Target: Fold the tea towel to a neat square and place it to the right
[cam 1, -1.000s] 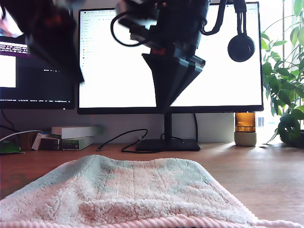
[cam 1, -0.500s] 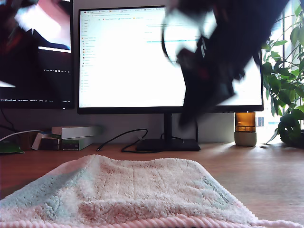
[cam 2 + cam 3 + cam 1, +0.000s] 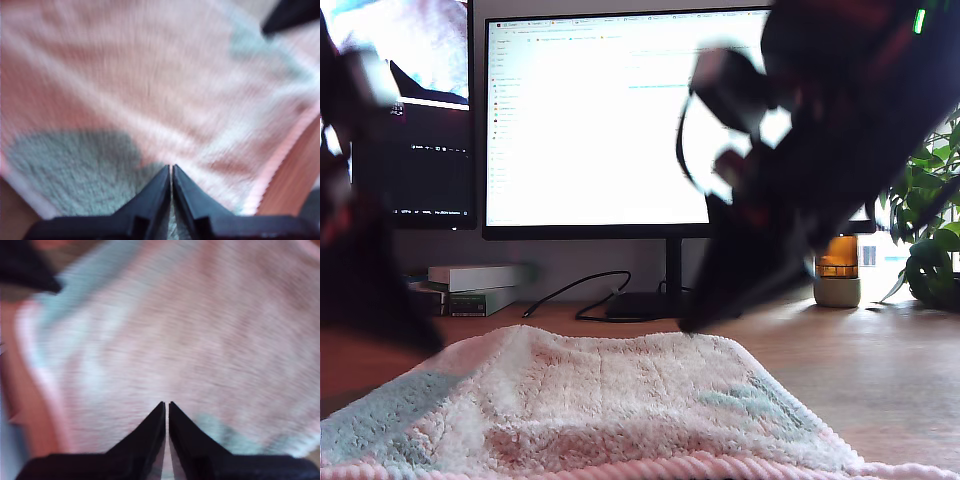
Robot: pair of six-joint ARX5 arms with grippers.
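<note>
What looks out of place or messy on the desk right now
Nothing is spilled or damaged. The tea towel lies spread on the wooden desk, still unfolded and a little rumpled. My first gripper and my second gripper are both shut above it, holding nothing.

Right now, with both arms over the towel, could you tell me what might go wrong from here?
Both my first gripper and my second gripper have their jaws together above the tea towel, so a descent now would likely push the pile instead of pinching it. Every view of the arms is motion-blurred, so aim at the corded hem may be off. The towel runs down to the exterior view's bottom, with its near edge showing there.
</note>
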